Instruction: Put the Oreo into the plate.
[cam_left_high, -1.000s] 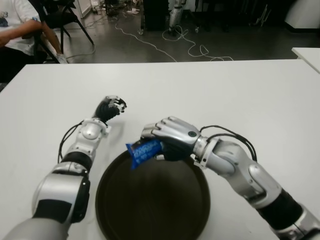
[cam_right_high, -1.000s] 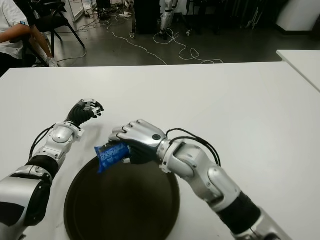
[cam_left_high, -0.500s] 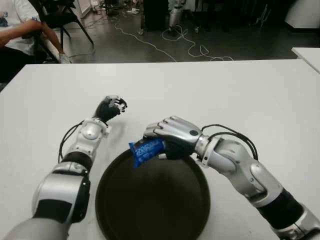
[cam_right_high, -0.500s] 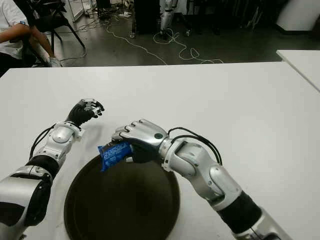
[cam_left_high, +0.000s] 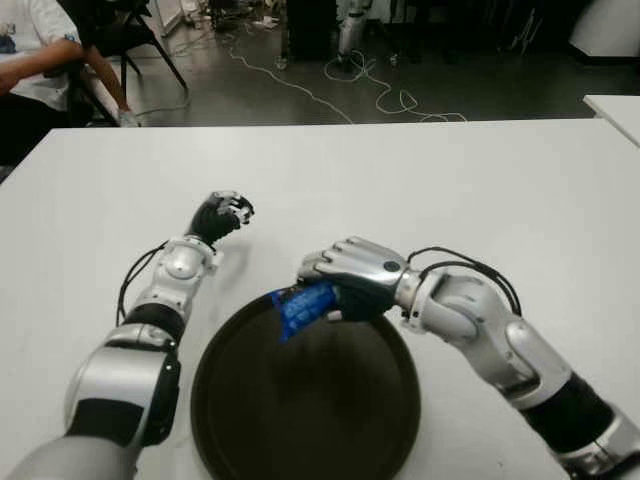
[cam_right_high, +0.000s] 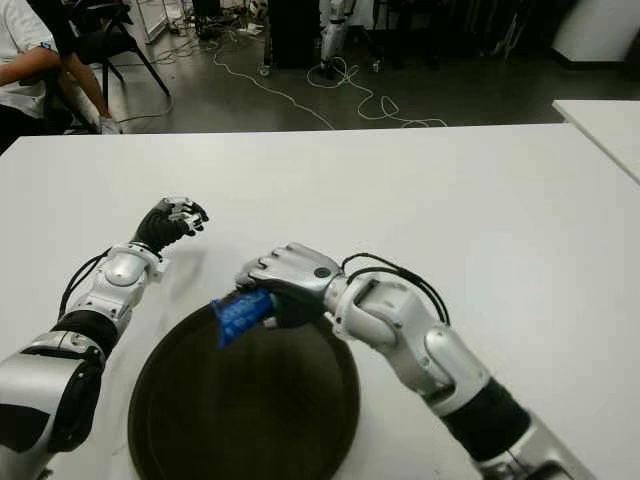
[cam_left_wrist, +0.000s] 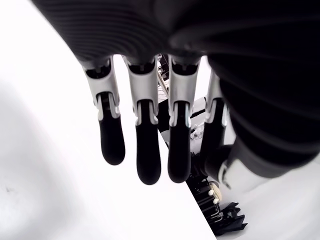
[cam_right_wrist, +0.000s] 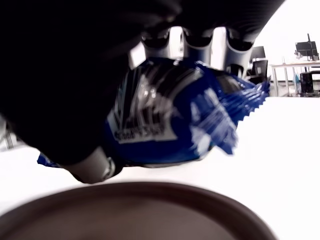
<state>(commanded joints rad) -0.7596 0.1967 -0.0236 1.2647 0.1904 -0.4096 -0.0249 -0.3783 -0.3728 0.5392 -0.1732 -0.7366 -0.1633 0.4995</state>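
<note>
A blue Oreo packet (cam_left_high: 303, 307) is clamped in my right hand (cam_left_high: 340, 282), which hovers over the far rim of the dark round plate (cam_left_high: 310, 420). The right wrist view shows the fingers wrapped round the packet (cam_right_wrist: 175, 117) with the plate's rim (cam_right_wrist: 140, 210) just beneath it. The packet's free end sticks out to the left, above the plate's inner edge. My left hand (cam_left_high: 222, 214) shows to the left of the plate, beyond its rim, above the white table (cam_left_high: 450, 180); its fingers (cam_left_wrist: 142, 145) hang relaxed and hold nothing.
A person sits on a chair (cam_left_high: 40, 60) beyond the table's far left corner. Cables (cam_left_high: 340, 85) lie across the floor past the far edge. A second white table (cam_left_high: 615, 105) shows at the right edge.
My right hand has carried the Oreo packet a little to the right and toward me, further over the plate's rim. The left hand has stayed where it was.
</note>
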